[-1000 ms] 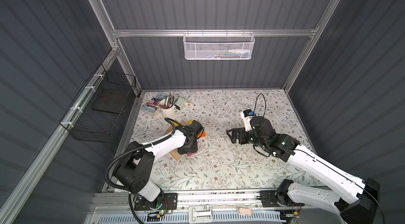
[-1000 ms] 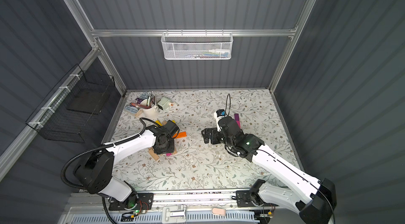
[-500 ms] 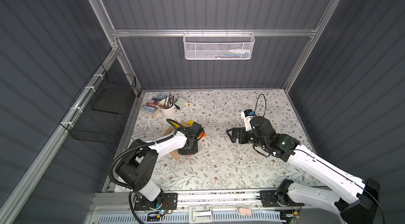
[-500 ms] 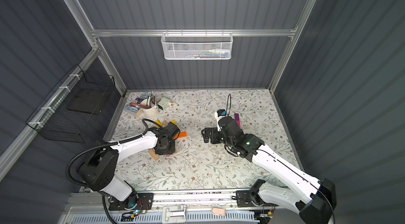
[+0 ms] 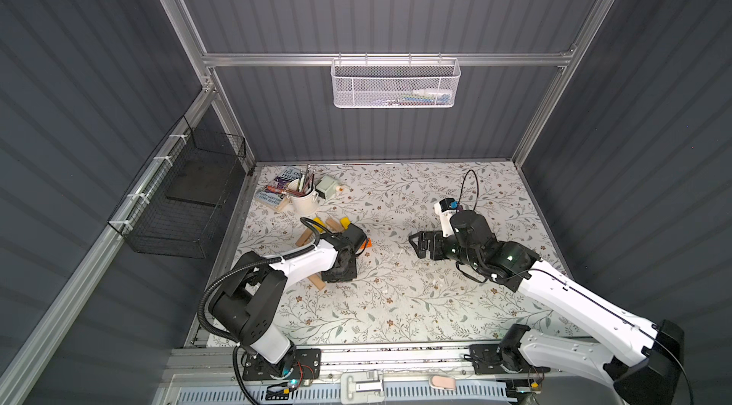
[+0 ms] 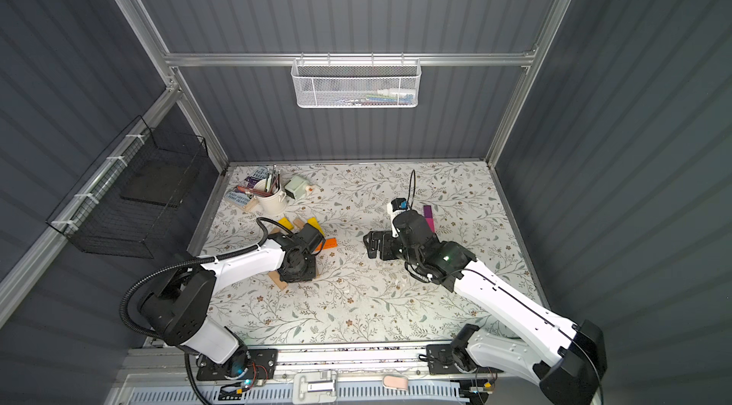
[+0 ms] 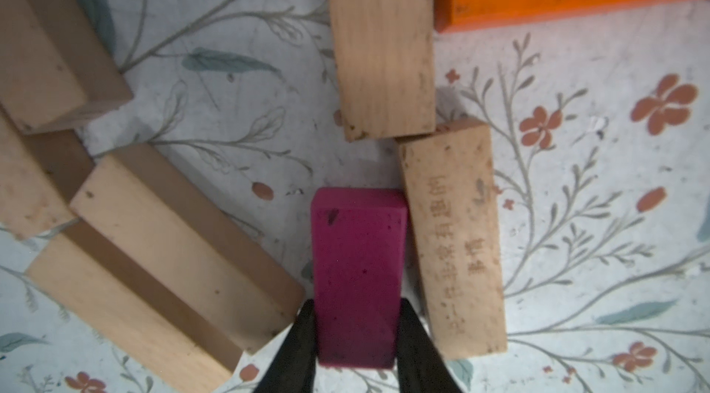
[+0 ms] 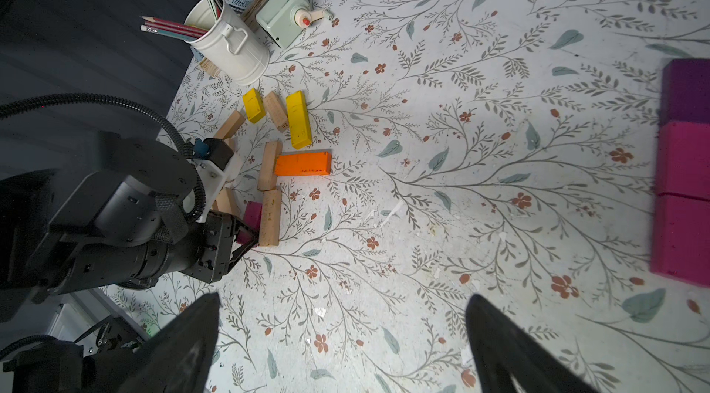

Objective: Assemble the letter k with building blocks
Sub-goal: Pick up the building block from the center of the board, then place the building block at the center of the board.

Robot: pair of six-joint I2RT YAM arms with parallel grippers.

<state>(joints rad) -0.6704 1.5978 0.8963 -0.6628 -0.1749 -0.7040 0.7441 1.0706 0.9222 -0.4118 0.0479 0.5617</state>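
We are mid-pickup: left gripper [image 7: 357, 308] pinching the pink block [image 7: 359, 256], right gripper [image 8: 344, 298] spread empty; next we lift straight up, clear of the tan block [image 7: 453, 237] beside it.

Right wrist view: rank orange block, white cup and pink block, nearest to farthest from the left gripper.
1. Pink block, gripped by the left gripper.
2. Orange block, beside a tan block.
3. White cup, by the far corner.
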